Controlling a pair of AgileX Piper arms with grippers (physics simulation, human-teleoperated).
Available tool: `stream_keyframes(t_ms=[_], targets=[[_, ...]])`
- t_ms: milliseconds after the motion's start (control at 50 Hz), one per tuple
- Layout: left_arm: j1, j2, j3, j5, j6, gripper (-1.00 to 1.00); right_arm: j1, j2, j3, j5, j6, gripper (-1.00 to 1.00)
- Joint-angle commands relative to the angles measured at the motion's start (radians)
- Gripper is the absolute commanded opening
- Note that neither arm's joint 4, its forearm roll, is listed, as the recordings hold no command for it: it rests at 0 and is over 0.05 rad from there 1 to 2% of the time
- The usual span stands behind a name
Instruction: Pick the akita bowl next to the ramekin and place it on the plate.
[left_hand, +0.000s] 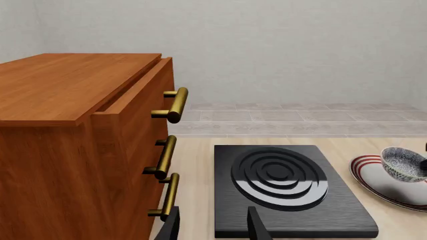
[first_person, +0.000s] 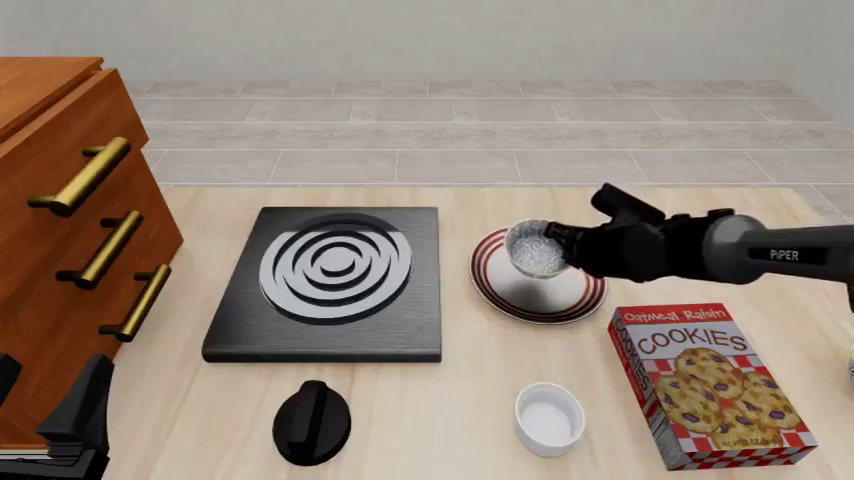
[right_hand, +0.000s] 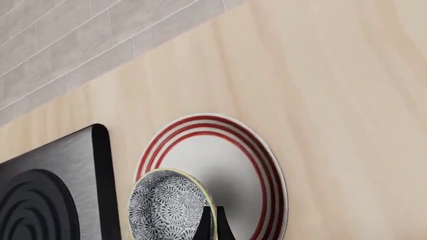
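Legible markings: "PiPER" on the right arm (first_person: 747, 250); "Oatmeal Raisin COOKIES" on the cookie box (first_person: 707, 400), which lies on the table (first_person: 441, 440) on the near side of the right tool (first_person: 558, 245). That tool is clamped on the rim of the akita bowl (first_person: 535, 248), held tilted above the plate (first_person: 523, 296). The ramekin (first_person: 549, 417) stands nearer, apart from the plate. The left tool (left_hand: 212, 225), jaws parted and holding nothing, sits before the black burner slab (left_hand: 287, 190), drawer cabinet (left_hand: 73, 135) alongside.
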Motion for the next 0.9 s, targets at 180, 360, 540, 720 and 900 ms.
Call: stream_keyframes(t_ms=[180,360,540,720,900], targets=[[0.000,0.000,0.000,0.000,0.000,1.00,0.000,0.036,-0.012,-0.021,0.007,-1.00],[0.000,0.000,0.000,0.000,0.000,1.00,-0.017,0.031,-0.016,-0.015,-0.005,-1.00],[0.000,0.000,0.000,0.000,0.000,1.00,-0.015,0.025,-0.010,-0.015,-0.005,-1.00],[0.000,0.000,0.000,0.000,0.000,1.00,-0.011,0.015,-0.016,0.005,-0.026,1.00],[0.000,0.000,0.000,0.000,0.000,1.00,0.002,0.001,-0.005,0.006,-0.028,1.00]])
